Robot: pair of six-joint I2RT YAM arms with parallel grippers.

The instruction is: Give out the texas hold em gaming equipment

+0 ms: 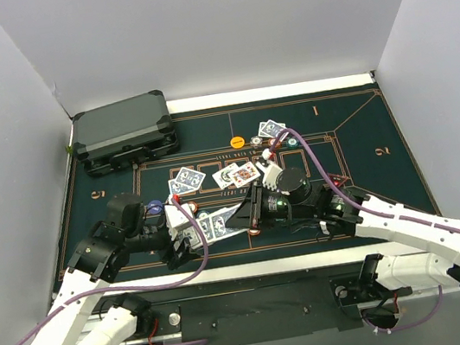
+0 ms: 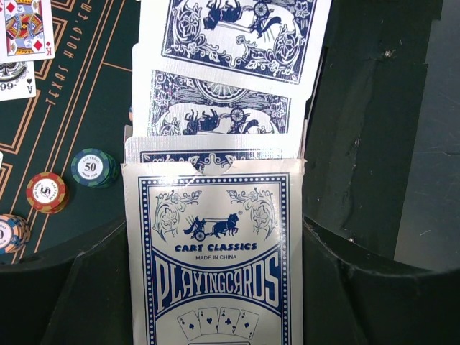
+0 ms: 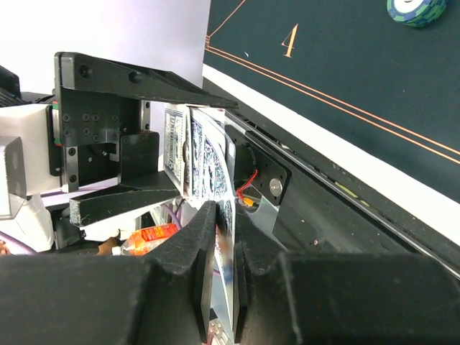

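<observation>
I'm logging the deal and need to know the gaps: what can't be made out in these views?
- Fanned cards, left wrist view: backs up, faces hidden.
- Card box, left wrist view: lower end cut off by the bottom edge.
- Card in the right pincer, right wrist view: edge-on, face unreadable.
- Orange chip, top view: value too small.
- Grey case, top view: shut lid hides contents.

White walls [image 1: 233, 23] on 3 sides; green felt mat [image 1: 398, 181] w/ orange lines.
</observation>
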